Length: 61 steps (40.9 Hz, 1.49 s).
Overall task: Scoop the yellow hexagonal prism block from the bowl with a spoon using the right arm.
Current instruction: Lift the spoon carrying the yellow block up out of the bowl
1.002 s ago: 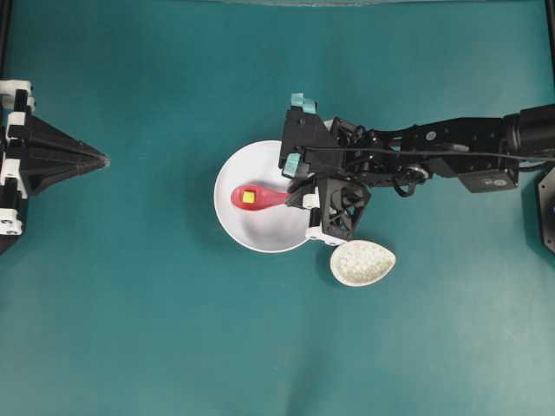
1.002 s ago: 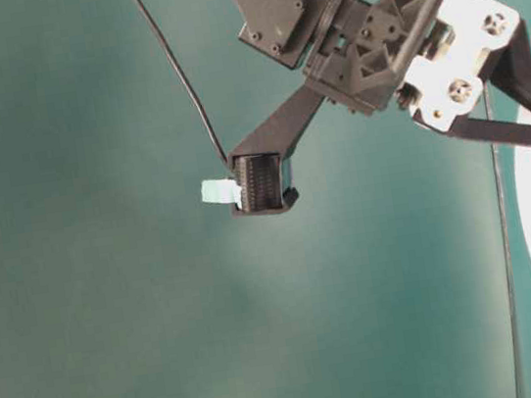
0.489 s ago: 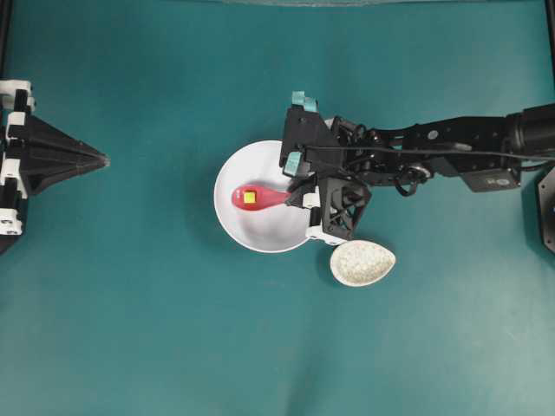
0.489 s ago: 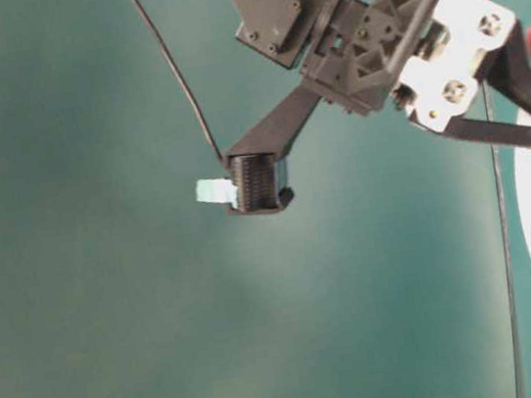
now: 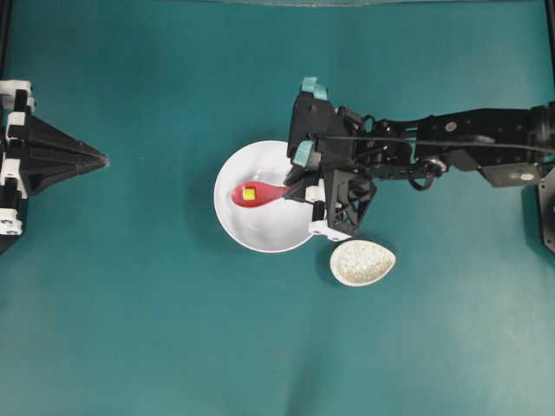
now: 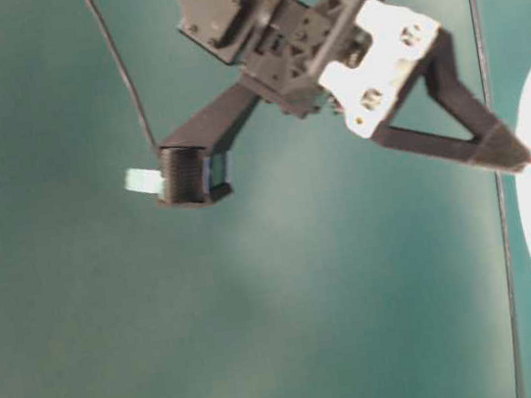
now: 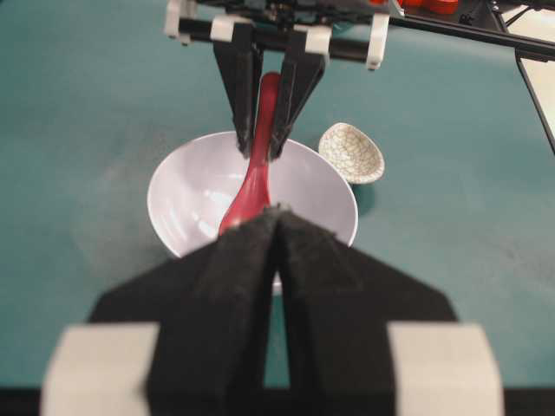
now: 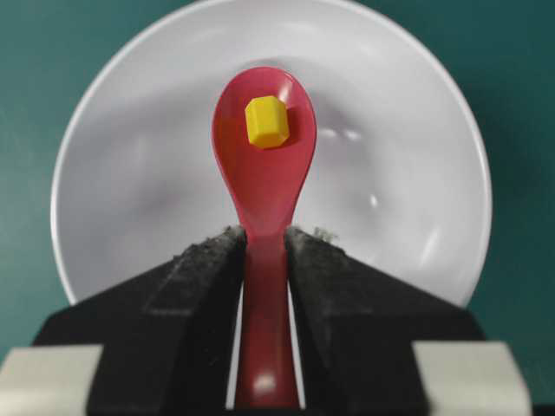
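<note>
- Yellow hexagonal prism block [image 8: 266, 121]: lies in the scoop of the red spoon [image 8: 264, 182], over the inside of the white bowl [image 8: 408, 173].
- Right claw [image 8: 264, 251]: clamped on the spoon's handle, scoop pointing away from it over the bowl.
- Speckled spoon rest [image 5: 362, 263]: on the teal desk [image 5: 173, 329] just beside the bowl.
- Left claw [image 7: 276, 227]: fingers pressed together, nothing between them, well apart from the bowl.

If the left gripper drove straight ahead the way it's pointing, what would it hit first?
Probably the right arm: the closed left gripper points high over the bowl, with the spoon and right gripper beyond. The exact height is unclear.
</note>
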### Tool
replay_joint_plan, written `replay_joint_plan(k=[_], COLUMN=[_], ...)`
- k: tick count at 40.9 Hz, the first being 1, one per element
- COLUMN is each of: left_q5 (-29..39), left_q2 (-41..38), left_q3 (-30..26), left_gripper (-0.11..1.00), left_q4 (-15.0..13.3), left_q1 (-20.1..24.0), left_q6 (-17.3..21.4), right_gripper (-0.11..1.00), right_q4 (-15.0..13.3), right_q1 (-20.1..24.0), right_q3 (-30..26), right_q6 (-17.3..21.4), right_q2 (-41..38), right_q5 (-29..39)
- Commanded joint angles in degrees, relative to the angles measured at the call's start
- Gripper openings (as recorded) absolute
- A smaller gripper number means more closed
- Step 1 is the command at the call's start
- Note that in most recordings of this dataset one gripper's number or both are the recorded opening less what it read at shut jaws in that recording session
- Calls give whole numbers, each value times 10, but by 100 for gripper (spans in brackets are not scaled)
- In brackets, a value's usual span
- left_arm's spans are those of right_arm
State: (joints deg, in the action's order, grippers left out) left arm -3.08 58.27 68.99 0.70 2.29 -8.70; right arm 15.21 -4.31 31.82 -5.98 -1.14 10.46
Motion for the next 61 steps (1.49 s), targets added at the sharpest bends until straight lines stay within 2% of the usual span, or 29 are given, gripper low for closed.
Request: replay_joint_plan(k=[1, 30, 61], left_q5=[-4, -4, -7], left_q2=[-3, -3, -5], left_q3=[-9, -9, -8], left_gripper=[-1, -1, -1], left_q4=[0, 0, 2], left_q1=[2, 2, 2], left_q6=[0, 1, 4], right_gripper=[25, 25, 25], right_q4=[-2, -25, -35], right_q1=[-3, -33, -37], right_q3=[-11, -12, -7], right_q6=[-1, -1, -1], right_q2=[30, 163, 214], right_q5=[6, 69, 84])
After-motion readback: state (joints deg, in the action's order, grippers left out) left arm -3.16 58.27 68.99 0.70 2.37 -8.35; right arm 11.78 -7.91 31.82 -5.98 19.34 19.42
